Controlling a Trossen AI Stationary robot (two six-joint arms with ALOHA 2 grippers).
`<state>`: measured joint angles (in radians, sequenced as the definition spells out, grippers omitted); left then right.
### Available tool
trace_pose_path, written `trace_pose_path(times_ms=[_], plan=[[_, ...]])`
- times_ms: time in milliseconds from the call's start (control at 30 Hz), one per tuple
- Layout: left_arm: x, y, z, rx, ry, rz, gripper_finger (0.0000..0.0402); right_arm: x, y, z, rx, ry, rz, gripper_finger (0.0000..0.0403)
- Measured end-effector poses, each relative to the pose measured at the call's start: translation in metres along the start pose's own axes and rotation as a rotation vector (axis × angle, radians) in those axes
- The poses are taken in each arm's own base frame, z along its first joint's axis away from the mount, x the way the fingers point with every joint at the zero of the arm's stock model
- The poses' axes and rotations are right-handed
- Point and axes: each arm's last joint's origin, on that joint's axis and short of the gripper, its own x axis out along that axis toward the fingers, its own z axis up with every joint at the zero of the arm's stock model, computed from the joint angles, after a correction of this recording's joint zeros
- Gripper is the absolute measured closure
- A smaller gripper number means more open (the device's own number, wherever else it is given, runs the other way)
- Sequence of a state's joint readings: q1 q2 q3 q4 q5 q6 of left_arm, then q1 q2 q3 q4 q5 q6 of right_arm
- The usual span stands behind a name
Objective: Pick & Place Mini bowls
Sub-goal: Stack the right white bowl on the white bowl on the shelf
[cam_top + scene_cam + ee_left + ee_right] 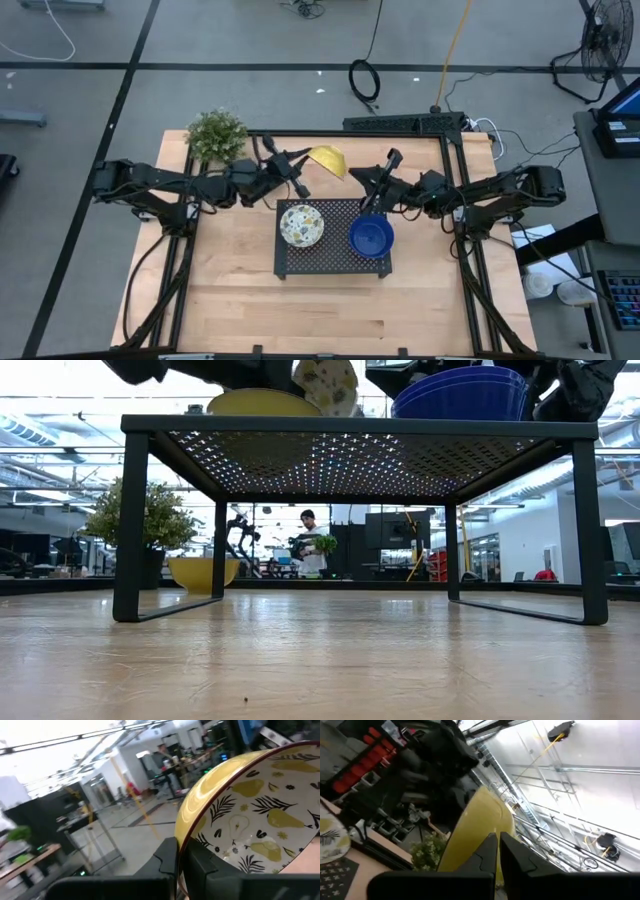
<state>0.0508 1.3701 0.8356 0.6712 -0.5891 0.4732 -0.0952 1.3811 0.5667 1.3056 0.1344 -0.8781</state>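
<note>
- Black tray (334, 262) stands mid-table. On it: a patterned bowl (301, 225) at left, a blue bowl stack (371, 237) at right.
- Left gripper (297, 178) is beyond the tray's far-left corner. Its fingers (167, 860) are clamped on the rim of a tilted bowl (255, 815), yellow outside, white with pear and leaf print inside.
- Right gripper (385, 172) is beyond the tray's far edge, right of centre. Its fingers (487, 852) are nearly together; whether they grip the yellow bowl (328, 160) between the two grippers cannot be told.
- Plant (216, 135) sits at the table's far-left corner.
- Low view: another yellow bowl (203, 574) rests on the table beyond the tray, beside the plant.
</note>
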Motion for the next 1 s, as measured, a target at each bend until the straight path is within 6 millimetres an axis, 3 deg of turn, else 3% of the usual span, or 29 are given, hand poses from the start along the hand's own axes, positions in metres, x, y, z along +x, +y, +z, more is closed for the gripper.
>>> trace_pose_path(times_ms=[100,233,433,567,700,900,1000], plan=[[-0.007,0.008,0.021,-0.023,0.067,0.037,0.0392,0.0,-0.002,-0.001,0.0,0.045,-0.04,0.0395],[-0.014,0.028,0.056,-0.011,0.28,-0.023,0.0392,-0.001,-0.006,0.0,-0.002,0.089,-0.101,0.0395],[-0.021,0.06,0.103,-0.096,0.513,-0.299,0.0392,-0.003,-0.014,0.002,-0.019,0.155,-0.186,0.0395],[-0.023,0.072,0.12,-0.145,0.582,-0.502,0.0392,-0.004,-0.018,0.004,-0.013,0.171,-0.21,0.0394],[-0.02,0.079,0.121,-0.163,0.708,-0.563,0.0392,-0.004,-0.019,0.004,-0.01,0.193,-0.222,0.0395],[0.005,0.082,0.106,-0.127,1.001,-0.568,0.0391,-0.004,-0.018,0.001,-0.018,0.244,-0.238,0.0395],[0.02,0.076,0.098,-0.099,1.09,-0.652,0.0392,-0.004,-0.019,0.002,-0.017,0.243,-0.239,0.0395]])
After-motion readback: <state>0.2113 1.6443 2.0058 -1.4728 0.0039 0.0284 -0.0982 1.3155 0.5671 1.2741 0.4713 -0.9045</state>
